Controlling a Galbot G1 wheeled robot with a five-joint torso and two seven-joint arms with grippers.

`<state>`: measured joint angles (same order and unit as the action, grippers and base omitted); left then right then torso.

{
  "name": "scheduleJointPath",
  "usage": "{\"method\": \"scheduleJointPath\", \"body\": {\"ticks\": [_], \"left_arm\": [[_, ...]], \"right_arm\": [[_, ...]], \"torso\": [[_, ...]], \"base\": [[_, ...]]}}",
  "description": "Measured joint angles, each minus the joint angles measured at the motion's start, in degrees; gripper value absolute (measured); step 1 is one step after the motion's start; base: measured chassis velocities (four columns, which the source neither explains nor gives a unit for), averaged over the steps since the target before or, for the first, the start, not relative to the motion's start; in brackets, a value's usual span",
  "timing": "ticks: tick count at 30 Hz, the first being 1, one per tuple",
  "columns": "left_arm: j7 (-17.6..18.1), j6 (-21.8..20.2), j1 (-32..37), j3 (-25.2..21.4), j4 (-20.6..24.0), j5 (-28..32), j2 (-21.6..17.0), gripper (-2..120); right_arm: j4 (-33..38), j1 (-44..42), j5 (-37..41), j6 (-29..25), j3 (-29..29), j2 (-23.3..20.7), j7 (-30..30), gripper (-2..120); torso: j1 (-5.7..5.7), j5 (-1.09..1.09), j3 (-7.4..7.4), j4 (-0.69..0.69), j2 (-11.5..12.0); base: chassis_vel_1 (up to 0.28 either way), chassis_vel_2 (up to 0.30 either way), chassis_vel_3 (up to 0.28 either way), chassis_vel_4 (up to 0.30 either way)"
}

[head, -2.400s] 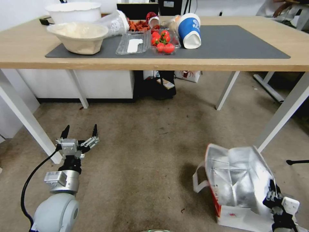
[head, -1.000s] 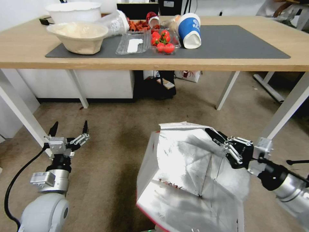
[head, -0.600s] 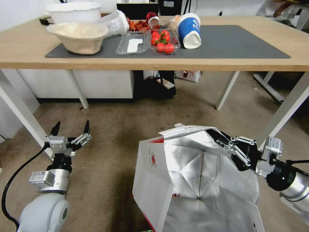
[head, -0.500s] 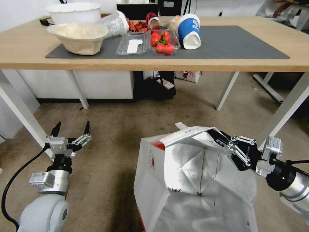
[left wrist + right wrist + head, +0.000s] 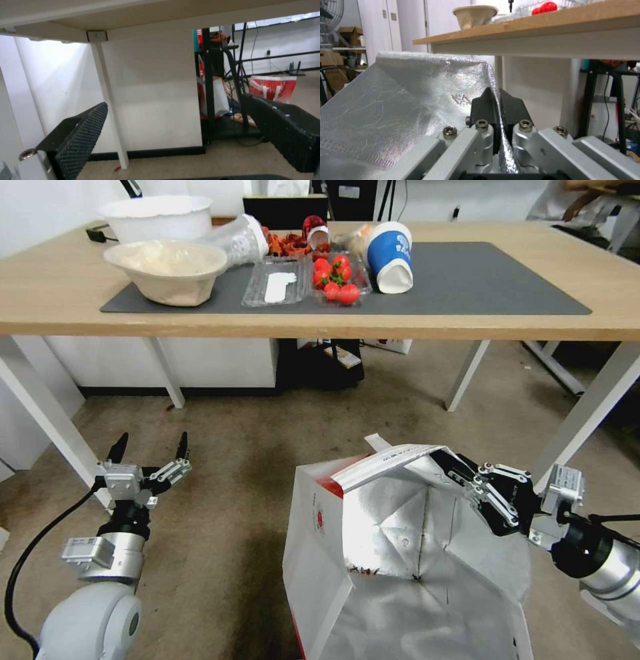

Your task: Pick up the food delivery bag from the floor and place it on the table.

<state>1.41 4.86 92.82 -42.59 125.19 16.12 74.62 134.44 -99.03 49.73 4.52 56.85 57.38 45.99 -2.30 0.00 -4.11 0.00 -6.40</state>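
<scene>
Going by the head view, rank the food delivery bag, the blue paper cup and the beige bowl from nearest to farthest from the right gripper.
1. Food delivery bag: its rim is pinched in the right gripper.
2. Blue paper cup: lying on the table's mat, ahead.
3. Beige bowl: on the table's left part.

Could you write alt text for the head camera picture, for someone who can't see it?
The right gripper pinches the rim of a foil-lined white bag, holding it open-mouthed above the carpet. The left gripper hangs open and empty near a table leg. Ahead, the table carries bowls, tomatoes and a tipped blue cup on a grey mat.
</scene>
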Motion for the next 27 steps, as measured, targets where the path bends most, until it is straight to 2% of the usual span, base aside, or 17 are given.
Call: {"method": "scheduleJointPath", "body": {"ticks": [10, 23, 27], "left_arm": [[-0.4, 0.3, 0.4, -0.3, 0.1, -0.4, 0.2, 100], [-0.4, 0.1, 0.5, -0.2, 0.4, -0.6, 0.4, 100], [-0.4, 0.0, 0.5, -0.2, 0.4, -0.6, 0.3, 100]], "right_arm": [[-0.3, 0.1, 0.0, -0.4, 0.1, 0.3, 0.6, 0], [-0.3, 0.1, 0.0, -0.5, 0.3, 0.3, 0.8, 0], [-0.1, 0.1, 0.0, -0.5, 0.3, 0.5, 0.7, 0]], "torso": [[-0.38, 0.01, -2.22, 0.0, -2.6], [-0.94, 0.01, -4.04, 0.0, -5.0], [-1.17, 0.0, -5.05, 0.0, -6.2]], "base": [[0.0, 0.0, 0.0, 0.0], [0.0, 0.0, 0.0, 0.0], [0.0, 0.0, 0.0, 0.0]]}}
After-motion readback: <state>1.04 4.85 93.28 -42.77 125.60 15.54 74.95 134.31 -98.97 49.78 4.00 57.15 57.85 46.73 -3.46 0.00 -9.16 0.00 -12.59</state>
